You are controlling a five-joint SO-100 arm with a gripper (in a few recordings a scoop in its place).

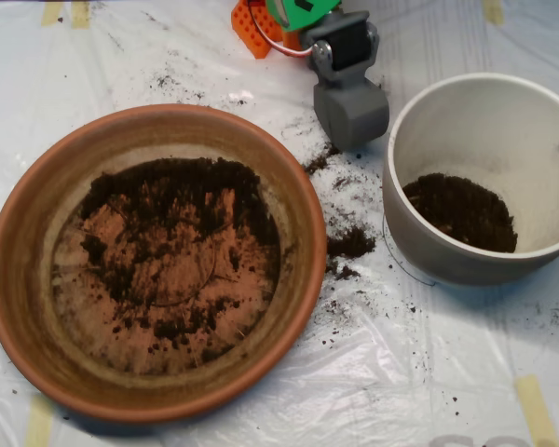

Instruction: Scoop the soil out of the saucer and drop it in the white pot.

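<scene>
I see the end effector [351,114] at the top, between the saucer [33,223] and the white pot [419,121], its grey shells seemingly closed together. Soil [172,200] lies thinly across the saucer's floor, thickest toward the upper part. More of it sits heaped inside the pot, and crumbs are scattered on the plastic-covered bench [373,372] between them.
</scene>
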